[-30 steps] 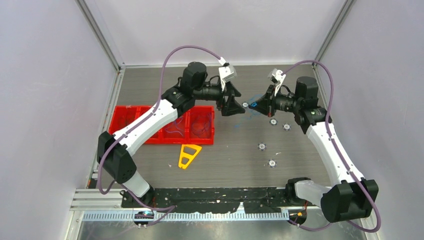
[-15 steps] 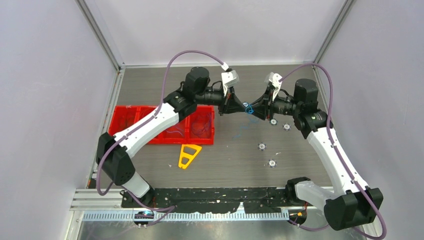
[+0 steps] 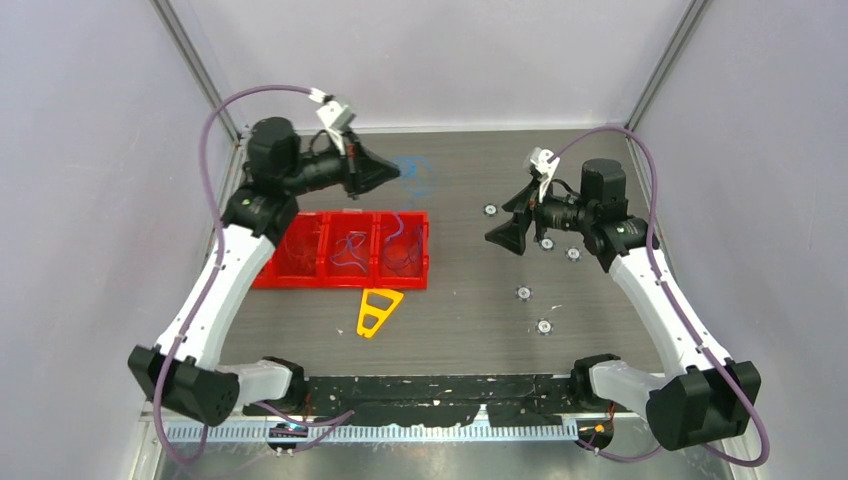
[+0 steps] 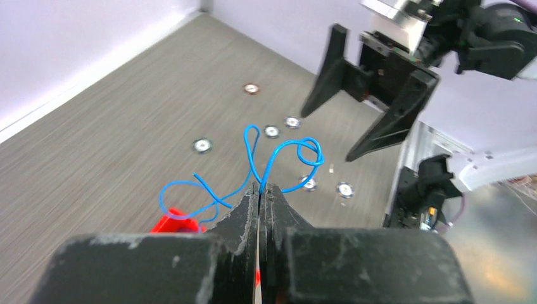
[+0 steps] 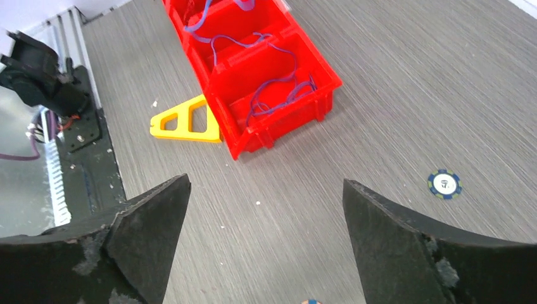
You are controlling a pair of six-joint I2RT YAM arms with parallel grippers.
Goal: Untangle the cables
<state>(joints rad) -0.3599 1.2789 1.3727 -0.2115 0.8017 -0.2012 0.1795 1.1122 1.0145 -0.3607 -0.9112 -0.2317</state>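
Your left gripper (image 4: 260, 187) pinches a blue cable (image 4: 270, 163) above the grey wood-grain table (image 3: 460, 300); your right gripper (image 5: 266, 183) hangs spread wide. Pale walls (image 3: 440, 60) close in three sides.

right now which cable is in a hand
The blue cable, pinched in the shut left hand and held in the air; the rest lie in the red bin.

Blue cable (image 4: 292, 142), red tray (image 3: 320, 281) (yellow triangle (image 3: 383, 295))
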